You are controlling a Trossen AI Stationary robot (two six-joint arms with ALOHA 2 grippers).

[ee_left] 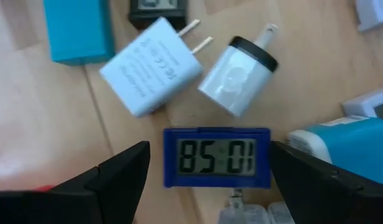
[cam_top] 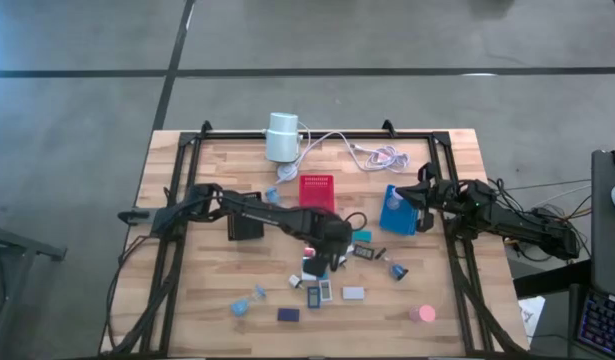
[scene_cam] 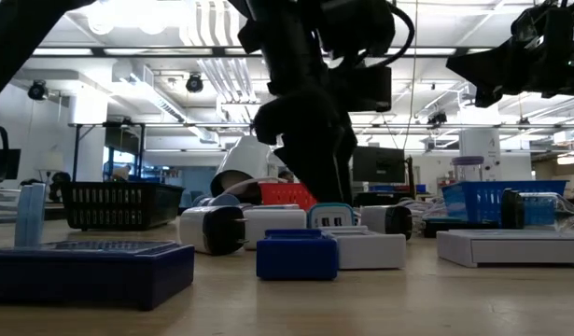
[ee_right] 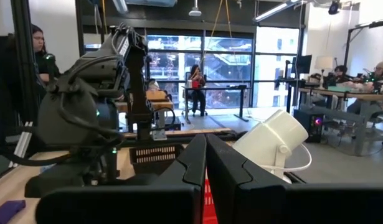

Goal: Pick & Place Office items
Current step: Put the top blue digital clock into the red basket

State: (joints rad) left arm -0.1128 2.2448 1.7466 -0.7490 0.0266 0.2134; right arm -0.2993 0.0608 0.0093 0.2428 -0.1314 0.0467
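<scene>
I am steering two dark arms over a wooden worktop (cam_top: 187, 310) seen from above. Going left to right: the left arm reaches in from the left edge to the middle, and its left claw (ee_left: 207, 171) hangs released, fingers spread wide on either side of a small blue digital clock (ee_left: 217, 157) lying flat below it. I judge the fingers are set apart this way to straddle the clock for a pick; they do not touch it.

Crowding the clock, just beyond it, lie a white plug adapter (ee_left: 151, 65) and a white charger with a black ring (ee_left: 236, 68), their prongs pointing away; a teal block (ee_left: 79, 28) sits farther off and a teal-and-white piece (ee_left: 350, 146) just beside one finger. These could catch a finger on closing.

The other office items lie scattered over the near half of the worktop, a pink disc (cam_top: 421, 314) nearest the right corner. Behind stand a black tray (cam_top: 246, 227), a red tray (cam_top: 316, 191) and a blue tray (cam_top: 396, 215), with a white cylinder (cam_top: 282, 137) at the far edge.

At right, the right claw (ee_right: 205, 163) waits clenched, holding nothing, above the blue tray's right side.
</scene>
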